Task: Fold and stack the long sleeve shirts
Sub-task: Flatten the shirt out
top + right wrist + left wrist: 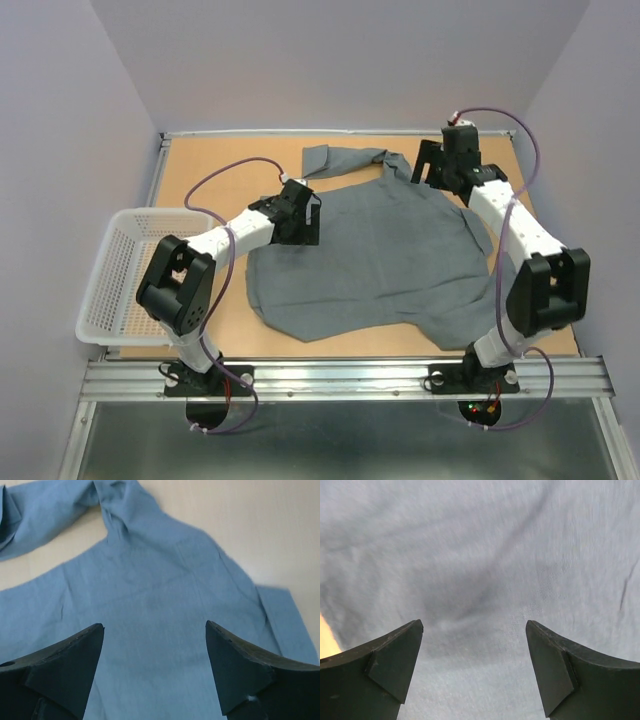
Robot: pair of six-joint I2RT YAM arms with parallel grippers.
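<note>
The shirt (370,260) is lying spread across the middle of the bench (200,165), roughly flat, with one sleeve (345,158) twisting off toward the far left. The left gripper (303,222) is hovering over the shirt's left edge, its fingers (395,655) standing wide with only cloth below. The right gripper (437,165) is hanging over the far right shoulder, its fingers (240,660) likewise wide and holding nothing. The cloth is looking thin, light and limp, so it is likely going to sag and crease when lifted. A pinch at an edge or shoulder seam is seeming the safest hold, since the flat middle is offering little to catch.
</note>
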